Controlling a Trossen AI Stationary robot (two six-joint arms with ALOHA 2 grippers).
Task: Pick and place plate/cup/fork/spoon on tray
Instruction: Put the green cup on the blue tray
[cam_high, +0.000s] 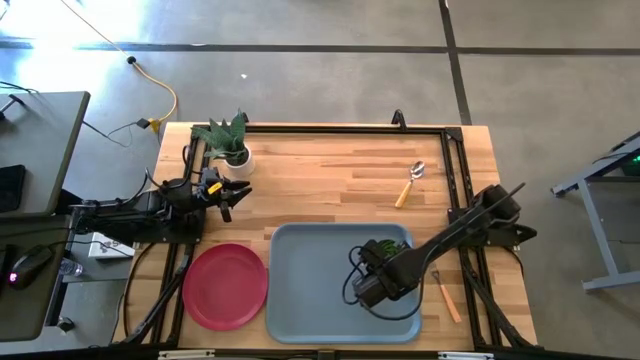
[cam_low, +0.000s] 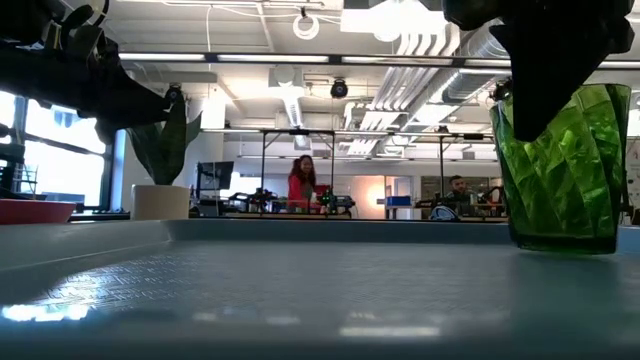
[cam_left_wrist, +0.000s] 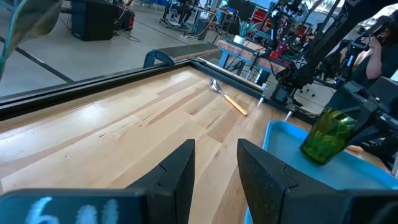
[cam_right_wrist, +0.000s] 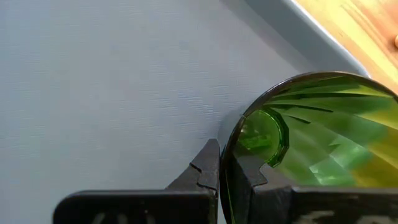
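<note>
Now the right hand (cam_right_wrist: 227, 171) pinches the cup (cam_right_wrist: 317, 137) rim, fingers closed, over the tray (cam_right_wrist: 112, 81).

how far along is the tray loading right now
Nothing is released on the tray yet. In hand: the right gripper is pinching the rim of the green cup, which stands upright on the tray. Left: the red plate beside the tray, the spoon and the fork, all on the table. The left gripper waits by the plant.

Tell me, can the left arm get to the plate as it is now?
Probably yes. The plate lies bare on the table beside the tray, just in front of the left tool, which stands open with nothing in it, and nothing lies between them.
</note>
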